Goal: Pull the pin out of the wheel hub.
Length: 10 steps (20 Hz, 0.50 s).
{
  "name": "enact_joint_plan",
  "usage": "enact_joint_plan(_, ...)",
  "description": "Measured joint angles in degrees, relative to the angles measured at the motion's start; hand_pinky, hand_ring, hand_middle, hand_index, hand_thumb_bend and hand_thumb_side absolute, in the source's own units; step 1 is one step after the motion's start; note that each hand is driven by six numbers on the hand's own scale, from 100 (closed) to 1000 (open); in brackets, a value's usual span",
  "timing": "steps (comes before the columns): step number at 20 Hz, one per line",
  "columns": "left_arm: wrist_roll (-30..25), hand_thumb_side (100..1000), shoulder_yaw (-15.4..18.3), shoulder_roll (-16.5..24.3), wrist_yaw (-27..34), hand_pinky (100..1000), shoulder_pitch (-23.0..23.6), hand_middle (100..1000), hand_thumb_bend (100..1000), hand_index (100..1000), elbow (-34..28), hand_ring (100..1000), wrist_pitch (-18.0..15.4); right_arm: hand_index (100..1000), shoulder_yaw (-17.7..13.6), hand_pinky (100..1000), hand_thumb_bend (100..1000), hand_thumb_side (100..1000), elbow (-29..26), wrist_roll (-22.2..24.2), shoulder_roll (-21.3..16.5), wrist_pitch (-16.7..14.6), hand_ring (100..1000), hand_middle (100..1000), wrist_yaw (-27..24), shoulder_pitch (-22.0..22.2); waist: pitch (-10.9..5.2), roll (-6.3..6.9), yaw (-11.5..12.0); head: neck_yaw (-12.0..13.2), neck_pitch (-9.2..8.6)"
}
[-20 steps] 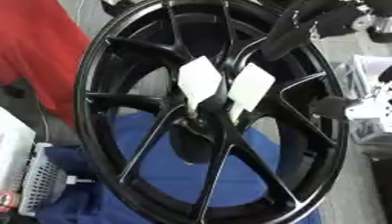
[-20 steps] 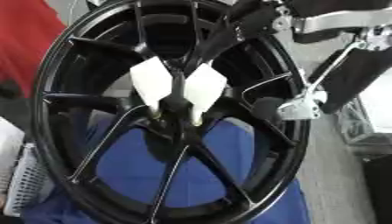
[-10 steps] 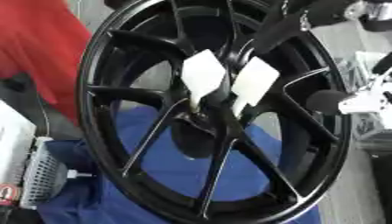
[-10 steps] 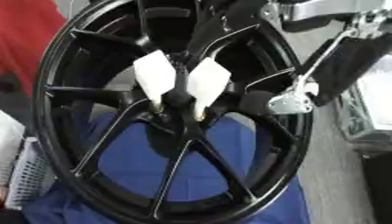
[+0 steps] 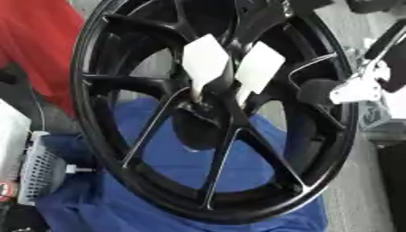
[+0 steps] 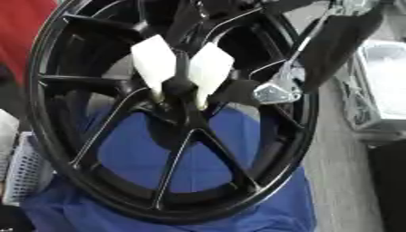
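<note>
A black spoked wheel (image 5: 142, 149) lies flat on a blue cloth (image 5: 174, 158). Two white flat tabs, one (image 5: 206, 59) beside the other (image 5: 258, 70), stick out of its hub (image 5: 202, 111); each narrows to a thin stem that goes into the hub. I take these for the pin heads. My right arm comes in from the upper right across the rim. My right hand (image 5: 316, 92), black with a silver joint, sits just right of the tabs, and a dark part of it runs down between them. Its hold on a tab is hidden. My left hand shows in neither view.
A grey slotted basket (image 5: 40, 172) sits at the lower left beside the cloth. Red fabric (image 5: 36, 50) fills the upper left behind the wheel. A white box in clear plastic lies to the right on the grey surface.
The whole picture has shifted, so the wheel and tabs sit slightly higher and larger; the camera moved. My right hand stays by the tabs, which still sit in the hub.
</note>
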Motion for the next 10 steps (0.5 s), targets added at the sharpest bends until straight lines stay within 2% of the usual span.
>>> enact_joint_plan(10,0.0,570,0.0,-0.03,0.07,759,-0.14,604,406,729,0.0,703,0.0,896,1.19,880,275,359,0.0,0.47,0.9,2.0,856,805,1.16,-0.87,0.04,-0.07,0.75,-0.65,-0.19)
